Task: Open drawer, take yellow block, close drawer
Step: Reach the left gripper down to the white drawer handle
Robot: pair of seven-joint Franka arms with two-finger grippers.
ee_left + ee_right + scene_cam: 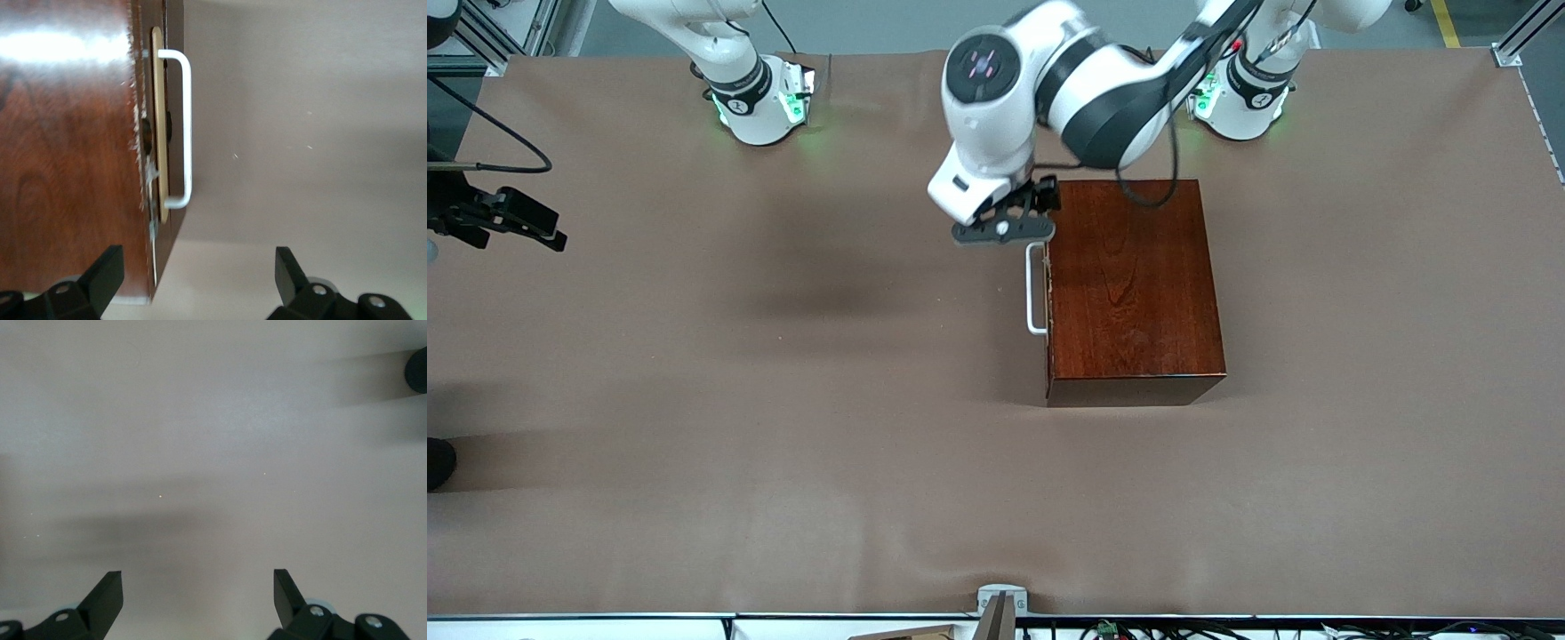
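Observation:
The glossy reddish-brown box stands mid-table with its drawer shut. The drawer's white bar handle faces the right arm's end of the table. My left gripper hovers open over the box's front top edge, at the handle end farther from the front camera. In the left wrist view the left gripper has one finger over the box top and one over the bare table, short of the handle. My right gripper waits open over bare table at the right arm's end. The yellow block is hidden.
The brown table cover spreads wide around the box. A dark round object sits at the edge of the right wrist view. Both arm bases stand along the table edge farthest from the front camera.

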